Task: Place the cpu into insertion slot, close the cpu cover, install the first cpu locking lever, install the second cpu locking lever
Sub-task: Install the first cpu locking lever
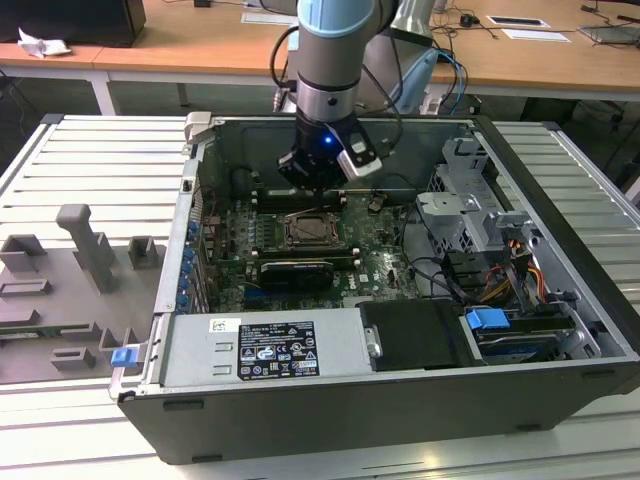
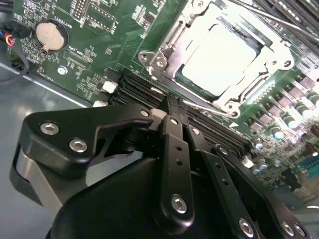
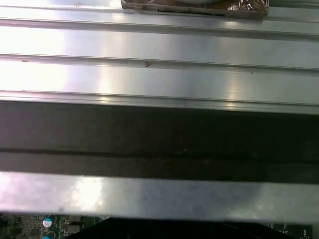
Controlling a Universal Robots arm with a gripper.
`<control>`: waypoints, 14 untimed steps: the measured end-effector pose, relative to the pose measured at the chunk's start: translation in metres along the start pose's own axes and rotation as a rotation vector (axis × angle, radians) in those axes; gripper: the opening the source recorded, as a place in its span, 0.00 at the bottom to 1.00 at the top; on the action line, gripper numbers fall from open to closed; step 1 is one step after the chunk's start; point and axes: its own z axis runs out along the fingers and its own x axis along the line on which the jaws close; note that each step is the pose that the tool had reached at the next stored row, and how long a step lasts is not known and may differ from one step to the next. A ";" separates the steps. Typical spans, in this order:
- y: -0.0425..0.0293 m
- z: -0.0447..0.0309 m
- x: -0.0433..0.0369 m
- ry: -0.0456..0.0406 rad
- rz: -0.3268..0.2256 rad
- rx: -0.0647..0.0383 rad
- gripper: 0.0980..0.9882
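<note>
In the middle of the exterior view, a big open black computer case (image 1: 560, 330) lay on its side on a ribbed silver metal table (image 1: 90, 170). Inside it sat a green circuit board (image 1: 370, 265). The square dark insertion slot (image 1: 309, 230) was on that board, a little above the middle of the frame. The grey and light blue robot arm (image 1: 335, 50) came down from the top of the frame, and its black gripper (image 1: 318, 183) hung just above the far edge of the slot.

In the second wrist view, the black gripper (image 2: 172, 105) filled the lower half of the frame. Its fingers (image 2: 175, 144) were pressed close together, with nothing seen between them. Their tips pointed down at a thin silver wire lever (image 2: 209, 107) and the long black memory slots (image 2: 144, 92) beside the socket. Whether the tips touched the lever could not be told.

In the upper right of that frame, the small flat square cpu with a dull silver face (image 2: 219, 62) lay in the slot. The thin square silver metal cpu cover (image 2: 172, 37) lay flat around it like a frame. A round silver coin battery (image 2: 49, 35) sat in the upper left of the frame.

In the first wrist view, ribbed silver metal (image 3: 159, 55) ran across the frame.
</note>
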 end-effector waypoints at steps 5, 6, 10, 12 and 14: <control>-0.0008 0.0071 -0.0035 0.0001 0.000 0.004 0.01; -0.0009 0.0079 -0.0037 0.0002 0.000 0.006 0.01; -0.0011 0.0093 -0.0040 0.0006 0.000 0.013 0.01; -0.0011 0.0094 -0.0040 0.0008 0.000 0.019 0.01; -0.0012 0.0098 -0.0040 0.0010 0.000 0.020 0.01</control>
